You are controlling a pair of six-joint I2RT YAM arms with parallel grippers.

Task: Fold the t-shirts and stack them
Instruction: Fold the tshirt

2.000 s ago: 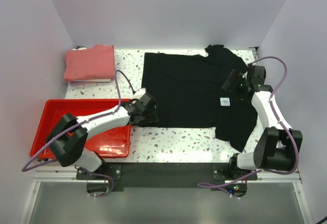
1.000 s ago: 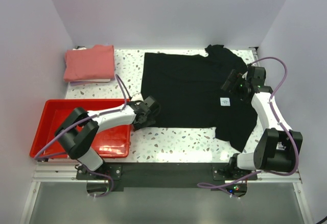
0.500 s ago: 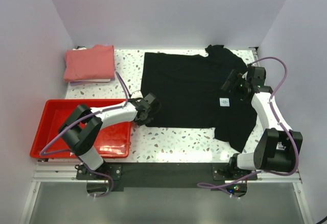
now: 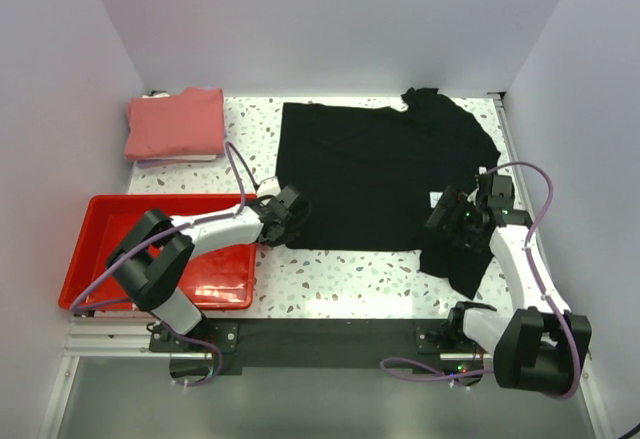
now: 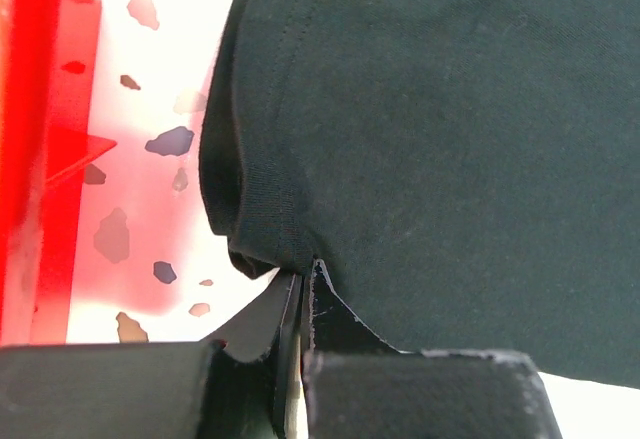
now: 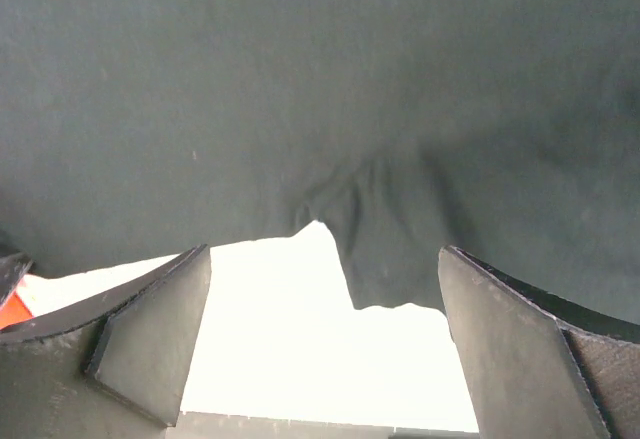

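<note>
The black t-shirt (image 4: 370, 169) lies spread flat across the middle of the table, its small white label (image 4: 436, 198) near the right side. My left gripper (image 4: 290, 221) is at the shirt's near left corner, shut on the bunched hem (image 5: 262, 221); in the left wrist view the gripper (image 5: 302, 277) pinches that fold at its tips. My right gripper (image 4: 447, 221) hovers open over the shirt's near right part, just beside the label. In the right wrist view the open gripper (image 6: 325, 259) frames a notch in the black cloth's edge (image 6: 370, 219). The salmon-pink t-shirt (image 4: 175, 122) lies folded at the back left.
A red plastic tray (image 4: 100, 202) sits at the near left, under my left arm. The speckled white tabletop (image 4: 340, 274) shows along the near edge. Walls enclose the table on the left, back and right.
My left gripper has closed on the shirt's near left corner. My right arm has pulled back toward the near edge, from the shirt's right side to beside the label, still open.
</note>
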